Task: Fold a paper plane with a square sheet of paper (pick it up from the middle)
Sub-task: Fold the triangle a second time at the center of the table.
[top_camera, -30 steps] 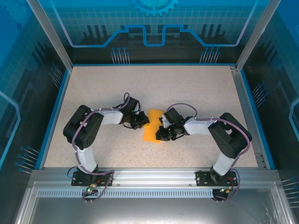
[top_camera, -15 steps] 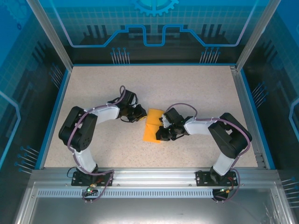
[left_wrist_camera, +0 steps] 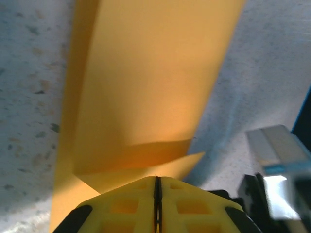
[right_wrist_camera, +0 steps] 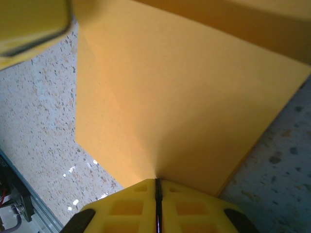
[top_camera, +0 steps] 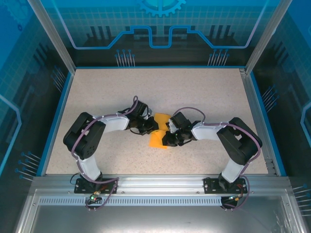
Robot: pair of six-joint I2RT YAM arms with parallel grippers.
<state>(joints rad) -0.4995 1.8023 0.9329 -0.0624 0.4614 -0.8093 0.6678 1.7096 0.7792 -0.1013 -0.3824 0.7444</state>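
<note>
Our left claw (left_wrist_camera: 157, 182) is pinched shut. Its two yellow fingers press together with just a thin line between them, and the folded flap of the paper (left_wrist_camera: 146, 87) is under its tip. Our right claw (right_wrist_camera: 157, 183) is shut tight the same way. It bites the paper's near edge, and a soft crease spreads out from the pinch.

From above we see both claws meet nose to nose in the middle of the table (top_camera: 194, 92), with the paper between them. The paper is plain orange-yellow. It is folded, not flat: one part lifts up and bends, and a folded flap lies under it by the left claw.

The table is pale with little dark specks and has a blue edge round it. See-through blue walls (top_camera: 160, 29) stand behind and beside it. A grey metal rail (top_camera: 160, 182) crosses the front, where the arms are bolted.
</note>
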